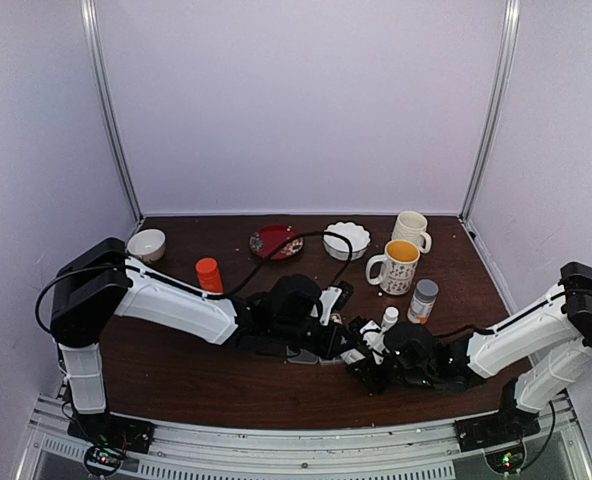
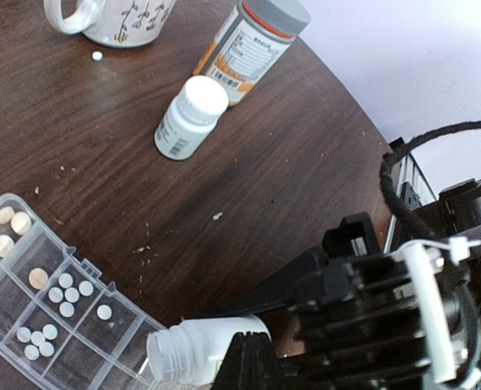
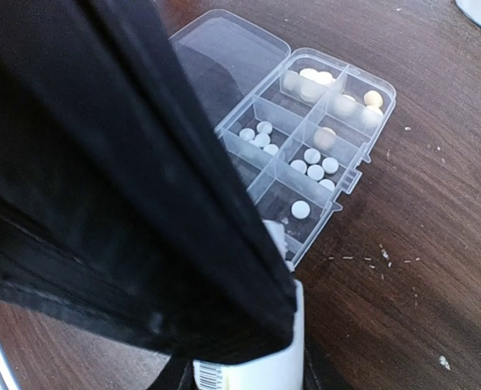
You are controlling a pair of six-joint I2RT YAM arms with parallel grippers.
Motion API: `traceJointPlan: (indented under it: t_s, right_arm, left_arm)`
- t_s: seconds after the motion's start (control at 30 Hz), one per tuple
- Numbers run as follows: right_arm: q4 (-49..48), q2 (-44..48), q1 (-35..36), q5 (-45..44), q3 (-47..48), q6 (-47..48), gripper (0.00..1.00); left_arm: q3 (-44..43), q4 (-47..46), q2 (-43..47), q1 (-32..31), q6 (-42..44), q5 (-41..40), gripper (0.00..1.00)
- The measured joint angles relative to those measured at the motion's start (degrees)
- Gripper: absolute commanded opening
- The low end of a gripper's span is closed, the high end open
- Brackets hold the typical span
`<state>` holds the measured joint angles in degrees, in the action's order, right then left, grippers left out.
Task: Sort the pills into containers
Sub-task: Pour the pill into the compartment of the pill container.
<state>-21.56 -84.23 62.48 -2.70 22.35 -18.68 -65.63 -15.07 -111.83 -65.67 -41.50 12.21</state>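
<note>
The clear pill box (image 2: 94,262) lies open, its containers holding small round whitish pills (image 2: 66,294). In the right wrist view the box (image 3: 350,175) shows both rows of cells with pills (image 3: 314,162) and its lid folded back. My right gripper (image 3: 244,378) is shut on an uncapped white bottle (image 3: 261,349). That bottle (image 2: 192,349) is tipped on its side with its mouth at the box's near corner. My left gripper (image 2: 253,357) is shut with nothing in it, right by the bottle. In the top view both grippers meet mid-table, left (image 1: 326,340) and right (image 1: 371,365).
One stray pill (image 2: 97,56) lies by a patterned mug (image 1: 401,265). Around it stand a capped white bottle (image 2: 188,118), a grey-capped orange bottle (image 2: 253,41), a second mug (image 1: 411,230), a white bowl (image 1: 346,240), a red plate (image 1: 276,240), a small bowl (image 1: 146,243) and a red-capped bottle (image 1: 208,275).
</note>
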Motion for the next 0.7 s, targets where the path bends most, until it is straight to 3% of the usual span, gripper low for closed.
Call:
traceJointPlan:
  t_s: [0.7]
  right_arm:
    - [1.07, 0.00, -0.15, 0.17, 0.66, -0.13, 0.00]
  left_arm:
    - [-0.28, 1.77, -0.70, -0.98, -0.52, -0.74, 0.00]
